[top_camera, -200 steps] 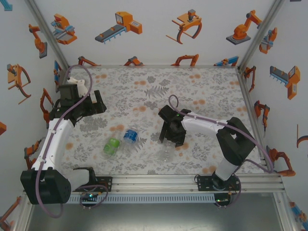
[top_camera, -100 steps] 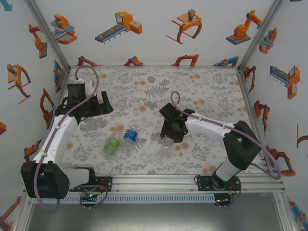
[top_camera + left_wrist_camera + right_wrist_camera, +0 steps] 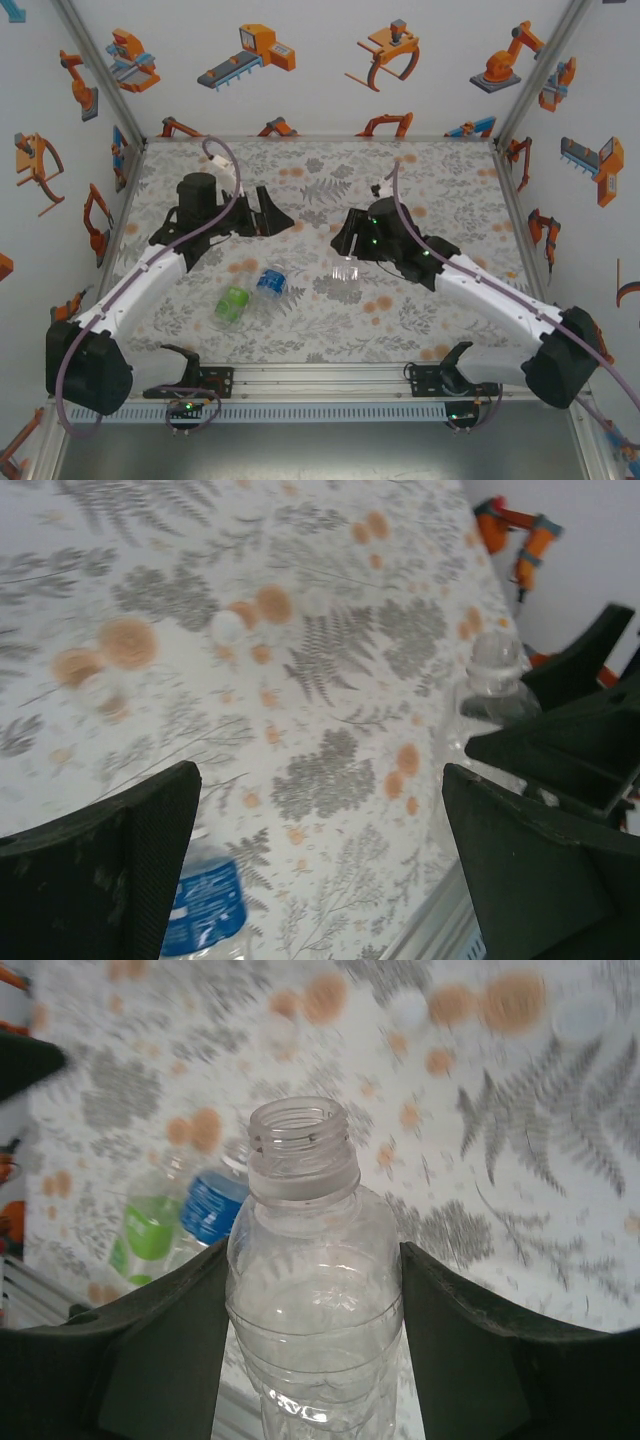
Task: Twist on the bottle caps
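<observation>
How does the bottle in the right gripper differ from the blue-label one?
The unlabelled bottle is held neck-up in the right gripper; the blue-label bottle lies on its side on the table. The held one shows no label, the other a blue one. Both are clear plastic.

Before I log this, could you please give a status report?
Left gripper open, empty. Right gripper shut on uncapped clear bottle. Caps loose on table. Green bottle, blue bottle lying aside.

Standing bottle (image 3: 346,276) (image 3: 345,262) sits between right gripper fingers. Left of it: lying bottle (image 3: 270,282), then second lying bottle (image 3: 232,303) further left. Left gripper (image 3: 262,218) behind-left of it.
</observation>
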{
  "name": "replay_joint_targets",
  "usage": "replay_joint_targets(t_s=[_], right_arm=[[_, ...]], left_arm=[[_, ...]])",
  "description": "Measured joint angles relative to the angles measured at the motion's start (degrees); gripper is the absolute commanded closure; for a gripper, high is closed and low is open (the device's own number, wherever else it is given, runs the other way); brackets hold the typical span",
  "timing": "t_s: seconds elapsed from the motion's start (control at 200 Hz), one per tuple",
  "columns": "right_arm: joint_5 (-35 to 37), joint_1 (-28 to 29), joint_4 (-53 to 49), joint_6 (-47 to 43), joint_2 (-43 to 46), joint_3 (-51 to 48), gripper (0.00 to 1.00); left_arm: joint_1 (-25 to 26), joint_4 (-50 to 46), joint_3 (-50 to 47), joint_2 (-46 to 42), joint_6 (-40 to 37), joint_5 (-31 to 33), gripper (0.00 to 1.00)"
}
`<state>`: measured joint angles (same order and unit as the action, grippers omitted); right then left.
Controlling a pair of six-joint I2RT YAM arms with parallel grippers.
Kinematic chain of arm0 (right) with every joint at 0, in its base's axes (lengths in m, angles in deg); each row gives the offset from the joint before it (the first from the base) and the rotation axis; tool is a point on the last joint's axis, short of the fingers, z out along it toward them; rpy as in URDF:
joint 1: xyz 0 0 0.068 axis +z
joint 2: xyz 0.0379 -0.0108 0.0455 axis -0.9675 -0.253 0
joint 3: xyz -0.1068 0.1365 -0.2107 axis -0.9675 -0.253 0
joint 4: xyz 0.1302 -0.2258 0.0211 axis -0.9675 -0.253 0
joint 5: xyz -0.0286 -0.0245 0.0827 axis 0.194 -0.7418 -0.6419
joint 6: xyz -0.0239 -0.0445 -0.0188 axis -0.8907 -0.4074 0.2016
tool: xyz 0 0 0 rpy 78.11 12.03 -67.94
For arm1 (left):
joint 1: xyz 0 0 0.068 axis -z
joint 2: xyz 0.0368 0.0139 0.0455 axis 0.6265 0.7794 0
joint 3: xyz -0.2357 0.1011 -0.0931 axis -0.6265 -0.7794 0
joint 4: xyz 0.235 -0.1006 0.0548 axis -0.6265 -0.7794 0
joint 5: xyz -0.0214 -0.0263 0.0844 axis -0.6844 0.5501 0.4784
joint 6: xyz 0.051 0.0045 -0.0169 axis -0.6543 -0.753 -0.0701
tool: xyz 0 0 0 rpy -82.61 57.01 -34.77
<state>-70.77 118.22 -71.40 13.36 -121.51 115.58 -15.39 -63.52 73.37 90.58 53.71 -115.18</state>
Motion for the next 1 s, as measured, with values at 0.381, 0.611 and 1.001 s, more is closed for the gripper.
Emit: replay_joint_targets(t_s=[0.381, 0.611, 1.001], right_arm=[[-3.7, -0.4, 20.7, -15.3, 10.5, -2.1, 0.70], [-12.8, -0.4, 28.4, -18.5, 13.0, -1.6, 0.72], [-20.7, -0.4, 37.0, -17.9, 14.4, -1.4, 0.75]], left_arm=[[7.4, 28.7, -7.3, -1.7, 1.1, -11.8, 0.04], [12.2, 43.1, -7.9, -1.2, 0.9, -17.0, 0.04], [18.9, 43.6, -1.1, 1.6, -4.0, -19.3, 0.13]])
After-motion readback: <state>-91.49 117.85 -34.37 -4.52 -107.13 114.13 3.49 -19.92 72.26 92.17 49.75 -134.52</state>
